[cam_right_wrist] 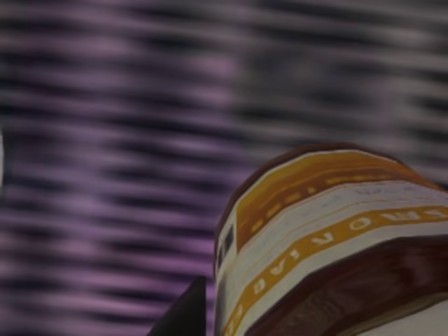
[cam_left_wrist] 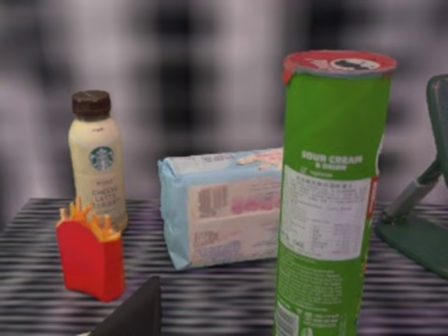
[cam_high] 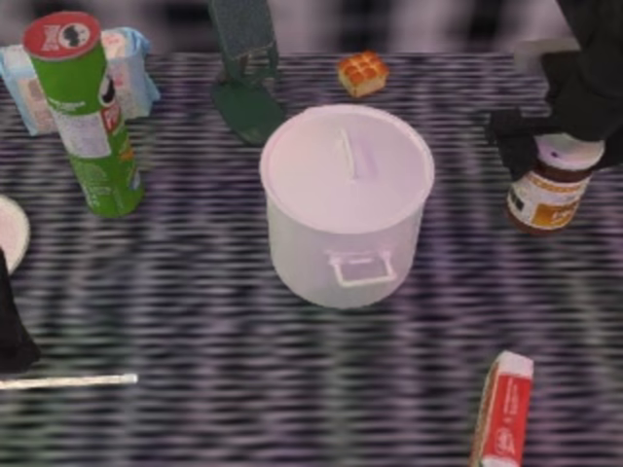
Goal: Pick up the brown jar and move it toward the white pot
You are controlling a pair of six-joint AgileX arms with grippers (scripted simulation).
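Observation:
The brown jar (cam_high: 547,193), with a white lid and a white-and-orange label, is at the table's right side, well right of the white pot (cam_high: 346,204). My right gripper (cam_high: 563,136) comes down over the jar's lid and is shut on the jar. In the right wrist view the jar's label (cam_right_wrist: 315,231) fills the lower part, with one dark finger (cam_right_wrist: 185,311) against its side. The pot stands in the middle with its lid on and its side handle (cam_high: 362,268) facing the front edge. My left gripper (cam_high: 12,331) is parked open at the left edge.
A tall green tube (cam_high: 88,117) and a blue-white pack (cam_high: 127,68) stand at the back left. A dark green stand (cam_high: 248,97) and a bread roll (cam_high: 362,73) sit behind the pot. A red-and-white box (cam_high: 504,413) lies at the front right.

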